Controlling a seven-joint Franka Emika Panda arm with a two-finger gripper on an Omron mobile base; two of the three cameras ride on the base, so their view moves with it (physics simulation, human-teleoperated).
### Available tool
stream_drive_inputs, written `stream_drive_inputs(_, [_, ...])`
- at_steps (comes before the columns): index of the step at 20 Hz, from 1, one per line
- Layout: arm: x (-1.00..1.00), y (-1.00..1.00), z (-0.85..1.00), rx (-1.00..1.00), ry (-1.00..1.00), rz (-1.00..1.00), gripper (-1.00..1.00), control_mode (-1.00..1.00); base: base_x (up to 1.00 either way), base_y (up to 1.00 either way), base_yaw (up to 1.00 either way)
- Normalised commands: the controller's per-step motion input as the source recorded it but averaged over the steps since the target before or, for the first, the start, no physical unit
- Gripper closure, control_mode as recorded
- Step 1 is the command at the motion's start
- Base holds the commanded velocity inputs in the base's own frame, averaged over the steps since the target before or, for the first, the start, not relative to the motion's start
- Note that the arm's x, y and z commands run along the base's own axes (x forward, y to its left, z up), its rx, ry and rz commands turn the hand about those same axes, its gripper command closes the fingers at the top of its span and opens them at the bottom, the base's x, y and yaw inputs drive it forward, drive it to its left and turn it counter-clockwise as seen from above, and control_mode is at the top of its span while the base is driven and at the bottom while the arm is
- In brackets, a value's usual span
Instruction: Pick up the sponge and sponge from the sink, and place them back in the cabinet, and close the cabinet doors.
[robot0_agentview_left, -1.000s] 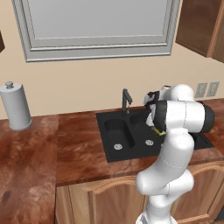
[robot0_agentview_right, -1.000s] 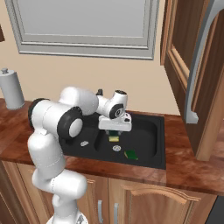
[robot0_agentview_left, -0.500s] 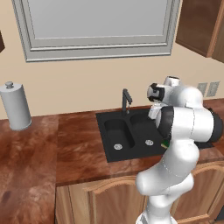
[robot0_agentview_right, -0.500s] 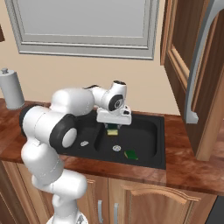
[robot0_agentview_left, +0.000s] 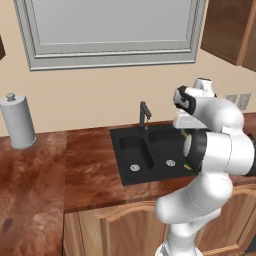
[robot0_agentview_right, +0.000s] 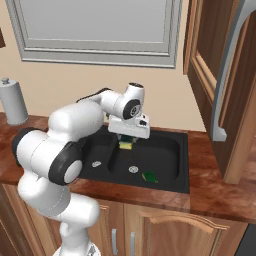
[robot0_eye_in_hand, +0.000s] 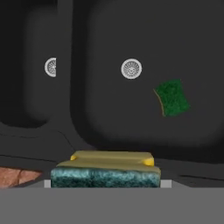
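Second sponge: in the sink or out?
In. The second sponge lies green side up on the floor of the sink, right basin, near the drain; the gripper holds the other.

One sponge (robot0_eye_in_hand: 105, 170) aloft (other sponge (robot0_eye_in_hand: 172, 97) in sink (robot0_agentview_right: 170, 172))

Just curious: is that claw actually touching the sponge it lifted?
Touching. In the right base view the end effector is shut on the sponge, hanging above the sink; the hand view shows it between the fingertips.

Flat, even rendered light fills both base views, with no glare or hard shadows. The hand view is dim over the black sink (robot0_eye_in_hand: 109, 131); edges look soft and slightly blurred.
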Motion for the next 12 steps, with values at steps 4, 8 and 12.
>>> stream_drive_inputs(4, [-0.32,0.01,0.41,-0.04,0.00,-0.13,1.00,-1.00,0.00,0.00,0.00])
stream_drive_inputs(8, [-0.34,0.04,0.41,0.00,0.01,-0.03,1.00,-1.00,0.00,0.00,0.00])
stream_drive_inputs(12, [-0.30,0.12,0.33,0.00,0.05,0.00,1.00,-1.00,0.00,0.00,0.00])
